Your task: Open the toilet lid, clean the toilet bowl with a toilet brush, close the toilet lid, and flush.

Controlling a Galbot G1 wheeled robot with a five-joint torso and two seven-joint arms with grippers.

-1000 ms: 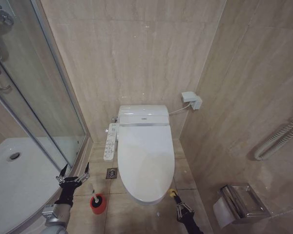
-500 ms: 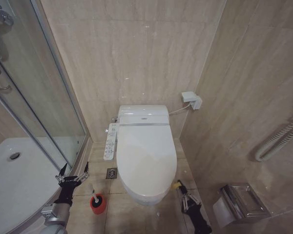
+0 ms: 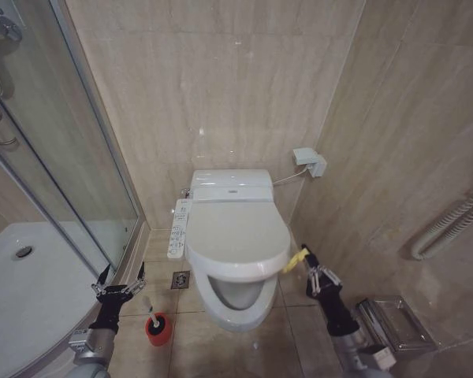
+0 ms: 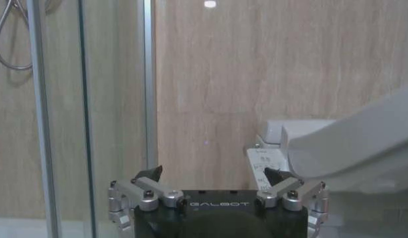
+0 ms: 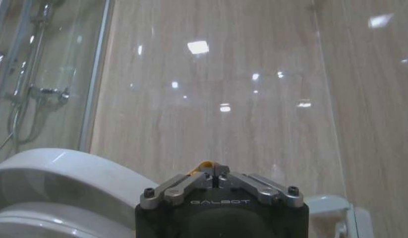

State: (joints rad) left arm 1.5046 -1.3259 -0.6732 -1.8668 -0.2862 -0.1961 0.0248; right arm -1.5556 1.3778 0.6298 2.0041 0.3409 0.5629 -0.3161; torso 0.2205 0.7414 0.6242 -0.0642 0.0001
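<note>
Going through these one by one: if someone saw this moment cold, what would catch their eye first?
Probably the toilet lid, tilted partway up at the middle of the scene, exposing the front of the toilet bowl. The right end effector, fingers shut, sits at the lid's right edge. On the floor at left, the toilet brush stands in its red holder, with the open left end effector hovering beside the shower door.

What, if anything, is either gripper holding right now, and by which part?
The lid's yellow strap is held, by its outer end. The right gripper is shut on it, its tip just off the raised lid's right edge. The left gripper is open near the brush.
</note>
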